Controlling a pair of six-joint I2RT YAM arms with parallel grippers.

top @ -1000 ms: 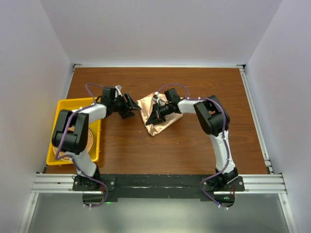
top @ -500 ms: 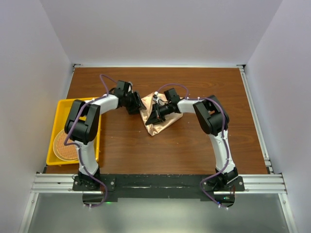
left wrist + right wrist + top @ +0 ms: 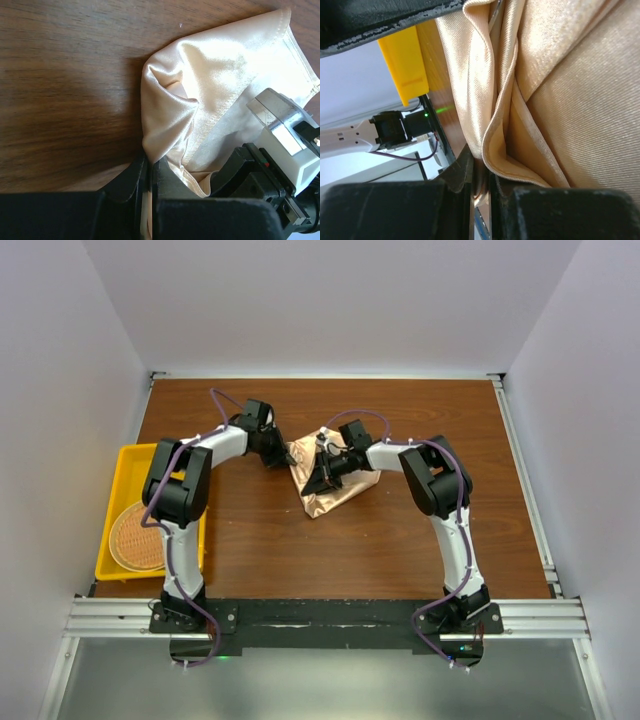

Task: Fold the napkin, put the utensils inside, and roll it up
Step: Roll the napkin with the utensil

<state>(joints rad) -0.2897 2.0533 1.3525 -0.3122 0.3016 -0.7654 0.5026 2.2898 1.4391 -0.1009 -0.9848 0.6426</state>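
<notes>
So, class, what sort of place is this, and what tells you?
Most likely a robotics lab test cell: left arm and right arm bolted to a metal rail at the edge of a wooden table, plain white walls boxing it in, both working one napkin.

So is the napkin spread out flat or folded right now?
Folded: the napkin lies as a rough triangle on the table, and both wrist views show stacked hemmed layers. It is not yet rolled.

brown wooden table (image 3: pixel 400 540), peach napkin (image 3: pixel 335 492), yellow tray (image 3: pixel 112 570)
</notes>
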